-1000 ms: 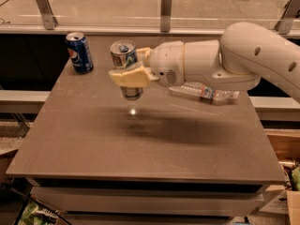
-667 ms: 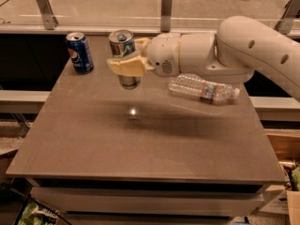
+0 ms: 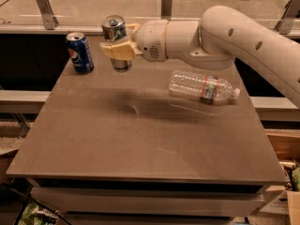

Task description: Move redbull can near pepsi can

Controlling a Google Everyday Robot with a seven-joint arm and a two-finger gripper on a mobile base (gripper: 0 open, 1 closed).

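Camera view, redbull can [image 3: 114, 29] between jaws, rear left

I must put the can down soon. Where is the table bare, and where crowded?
The front half of the table, from the bottle to the near edge, is bare. A narrow gap lies between the pepsi can and the pincer, shut on the redbull can. The far side is crowded.

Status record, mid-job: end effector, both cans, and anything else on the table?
end effector: above the table's far edge, shut on the redbull can
redbull can: upright in the grasp, just right of the pepsi can in view, not touching it
pepsi can: upright, far left corner
plastic water bottle: lying on its side, cap pointing right
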